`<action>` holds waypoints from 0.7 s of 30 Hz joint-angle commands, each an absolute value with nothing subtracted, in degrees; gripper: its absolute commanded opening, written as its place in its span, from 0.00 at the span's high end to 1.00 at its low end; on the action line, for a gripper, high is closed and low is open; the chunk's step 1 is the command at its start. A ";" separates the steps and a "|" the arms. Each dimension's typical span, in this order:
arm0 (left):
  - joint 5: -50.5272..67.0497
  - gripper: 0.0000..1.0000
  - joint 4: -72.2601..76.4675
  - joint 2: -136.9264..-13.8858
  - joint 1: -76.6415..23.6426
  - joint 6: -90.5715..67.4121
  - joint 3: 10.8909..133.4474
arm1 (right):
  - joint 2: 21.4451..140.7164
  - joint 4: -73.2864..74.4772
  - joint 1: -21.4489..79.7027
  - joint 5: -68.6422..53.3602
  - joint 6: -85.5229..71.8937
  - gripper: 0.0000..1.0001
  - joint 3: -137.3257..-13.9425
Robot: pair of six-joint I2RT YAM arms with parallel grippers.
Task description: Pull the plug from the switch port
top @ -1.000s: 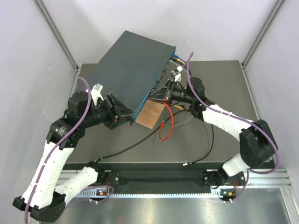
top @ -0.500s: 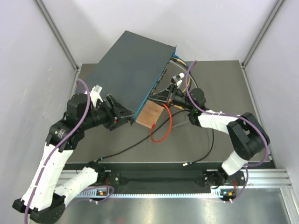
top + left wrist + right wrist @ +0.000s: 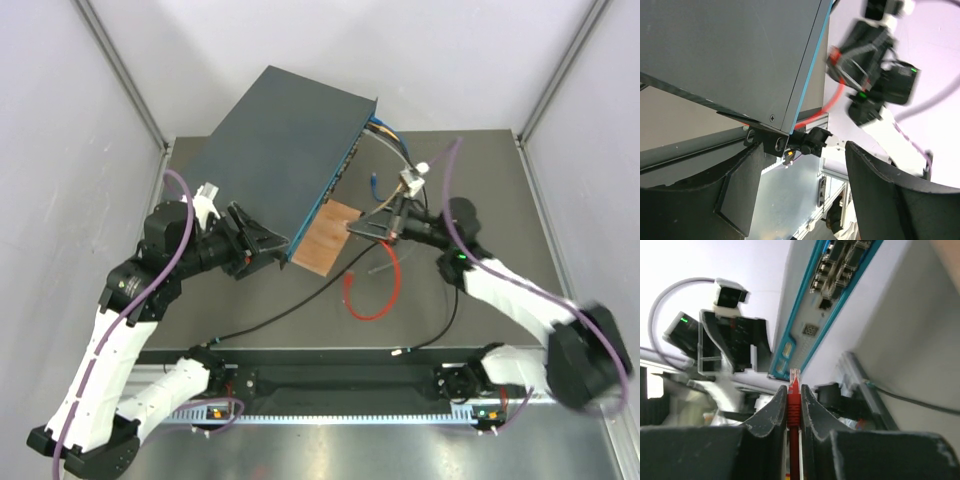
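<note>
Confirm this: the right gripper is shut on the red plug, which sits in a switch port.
One error: the right gripper is shut on the red plug, but the plug is clear of the switch, as the right wrist view shows.

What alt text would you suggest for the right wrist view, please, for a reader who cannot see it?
The right gripper is shut on the red plug, whose clear tip points up toward the switch but sits in no port. The switch's teal-edged port face runs diagonally from upper right down to the centre.
</note>
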State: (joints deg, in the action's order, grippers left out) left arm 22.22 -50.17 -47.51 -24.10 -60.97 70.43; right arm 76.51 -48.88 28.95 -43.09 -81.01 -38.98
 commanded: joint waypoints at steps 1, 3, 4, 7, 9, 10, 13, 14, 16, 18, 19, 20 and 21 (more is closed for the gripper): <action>21.53 0.29 -48.95 -47.20 -24.26 -59.33 72.24 | 61.54 -10.22 26.20 -43.59 -55.52 1.00 -44.01; 21.97 0.28 -49.22 -47.11 -24.35 -58.45 72.86 | 57.24 3.78 24.79 -42.02 -50.21 1.00 -48.32; 21.97 0.28 -49.31 -47.02 -24.35 -57.58 73.30 | 56.61 10.13 23.31 -40.79 -44.27 1.00 -54.43; 21.62 0.29 -50.36 -47.20 -24.35 -55.47 76.11 | 58.53 39.31 20.05 -29.38 -33.19 1.00 -69.01; 21.53 0.29 -50.80 -47.72 -24.26 -54.41 79.26 | 61.42 54.80 17.51 -21.77 -29.29 1.00 -75.03; 22.40 0.29 -50.89 -48.86 -24.34 -53.36 80.41 | 61.87 58.24 16.62 -19.19 -26.40 1.00 -79.76; 23.20 0.29 -52.12 -52.46 -24.34 -51.51 85.77 | 64.59 67.48 11.62 -8.02 -21.90 1.00 -86.11; 23.38 0.29 -52.03 -53.60 -24.35 -51.24 87.09 | 65.82 68.81 10.12 -4.34 -20.67 1.00 -87.09; 23.20 0.29 -51.95 -57.38 -24.35 -50.28 91.30 | 68.37 69.61 5.20 -1.07 -19.78 1.00 -87.89; 22.77 0.28 -51.42 -61.32 -24.35 -49.49 95.60 | 70.13 67.52 2.04 3.24 -20.47 1.00 -88.41; 22.76 0.28 -51.24 -62.83 -24.26 -49.31 97.19 | 70.83 66.46 0.80 3.60 -20.48 1.00 -88.85; 22.76 0.28 -51.24 -64.32 -24.34 -49.13 98.77 | 71.62 65.92 0.44 5.34 -20.48 1.00 -89.29; 22.76 0.28 -51.24 -67.03 -24.43 -49.04 101.40 | 73.98 65.40 -2.34 6.58 -20.65 1.00 -89.91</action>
